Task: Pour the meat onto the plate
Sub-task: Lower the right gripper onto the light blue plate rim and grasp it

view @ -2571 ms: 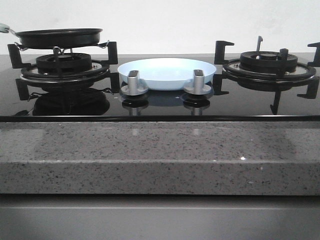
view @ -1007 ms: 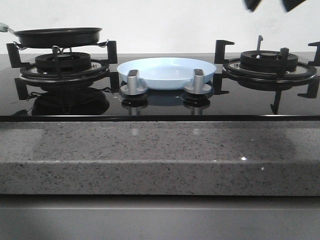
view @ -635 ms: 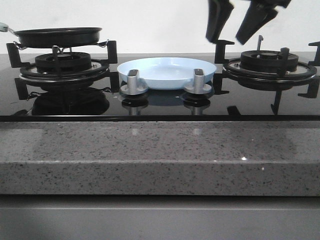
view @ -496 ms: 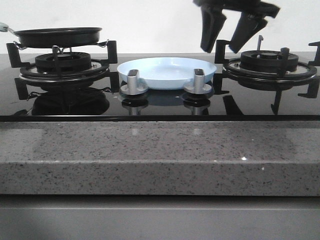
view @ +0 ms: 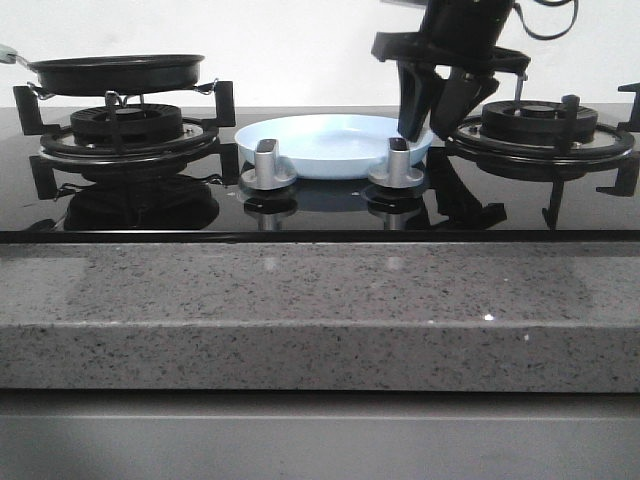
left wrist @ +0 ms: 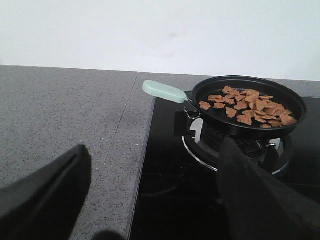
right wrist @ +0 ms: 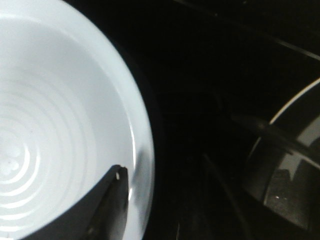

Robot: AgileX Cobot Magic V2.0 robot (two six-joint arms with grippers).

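My right gripper (view: 428, 122) has descended, jaws parted, straddling the rim of the shallow pale-blue glossy plate (view: 330, 140). The reddish-brown meat pieces (left wrist: 247, 105) remain in the black frying pan (left wrist: 250, 105). Left gripper (left wrist: 150, 200): released, empty. Pouring not begun.

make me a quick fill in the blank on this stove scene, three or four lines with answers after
1. The meat lies in the black frying ____.
2. The plate is pale ____ and holds no food.
3. The right pincer hangs at the plate's ____ rim, seen from the front.
4. The pan's handle is pale ____.

Missing words: pan; blue; right; green
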